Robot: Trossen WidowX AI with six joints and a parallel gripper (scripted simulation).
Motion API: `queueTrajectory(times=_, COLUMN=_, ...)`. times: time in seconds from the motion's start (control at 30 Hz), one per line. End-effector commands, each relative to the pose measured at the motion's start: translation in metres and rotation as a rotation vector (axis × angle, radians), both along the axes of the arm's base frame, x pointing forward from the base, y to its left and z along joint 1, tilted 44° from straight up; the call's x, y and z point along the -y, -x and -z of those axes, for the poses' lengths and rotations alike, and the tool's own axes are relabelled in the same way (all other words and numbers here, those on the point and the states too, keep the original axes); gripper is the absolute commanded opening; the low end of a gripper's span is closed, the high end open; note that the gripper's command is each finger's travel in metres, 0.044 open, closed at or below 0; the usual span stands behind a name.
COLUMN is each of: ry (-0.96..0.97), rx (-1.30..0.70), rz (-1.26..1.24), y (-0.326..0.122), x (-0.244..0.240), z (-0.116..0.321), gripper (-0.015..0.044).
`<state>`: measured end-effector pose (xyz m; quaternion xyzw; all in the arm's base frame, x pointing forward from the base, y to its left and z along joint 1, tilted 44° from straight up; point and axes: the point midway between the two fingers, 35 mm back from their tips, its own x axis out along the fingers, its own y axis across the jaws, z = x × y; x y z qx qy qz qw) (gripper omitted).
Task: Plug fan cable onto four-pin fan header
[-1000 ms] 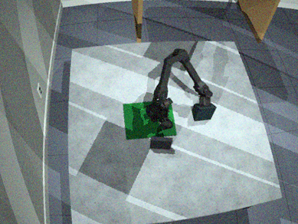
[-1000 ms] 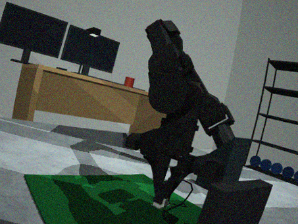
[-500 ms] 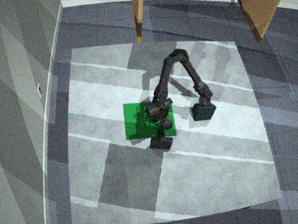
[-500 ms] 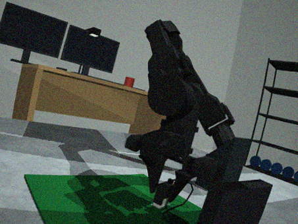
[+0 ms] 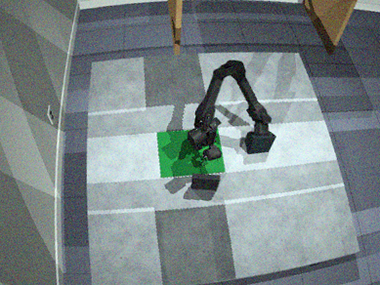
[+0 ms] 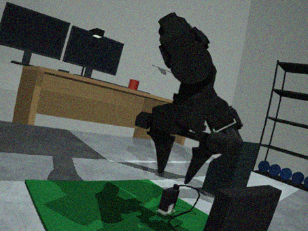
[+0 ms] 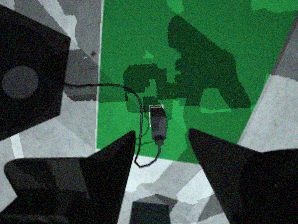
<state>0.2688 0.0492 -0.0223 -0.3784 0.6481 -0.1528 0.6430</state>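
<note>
Spread apart and holding nothing, my gripper (image 7: 161, 133) hangs above the green board (image 7: 220, 30). At twelve o'clock from my fingertips (image 6: 159, 170) the dark plug (image 7: 159, 125) stands upright in its pale header (image 7: 155, 107), thin cable (image 7: 107, 86) trailing toward nine o'clock.

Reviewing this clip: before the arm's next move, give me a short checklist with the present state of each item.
1. Gripper open, fingers apart: ok.
2. Fingers off the plug, gap visible above it in the exterior view: ok.
3. Plug standing upright on the white header of the green board: ok.
4. Plug pushed all the way down: cannot tell, the joint is too small to judge.
5. Cable running to the fan clear of the fingers: ok.
6. Gripper clear of the board: ok.
</note>
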Motion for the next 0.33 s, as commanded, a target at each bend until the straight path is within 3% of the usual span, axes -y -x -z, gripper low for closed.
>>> queueTrajectory(times=0.0, ry=-0.007, rx=0.003, rz=0.003, y=-0.014, x=-0.007, z=-0.003, gripper=0.0260)
queueTrajectory(times=0.3, ry=-0.008, rx=0.008, rz=0.003, y=-0.105, x=-0.019, z=-0.007, gripper=0.0260)
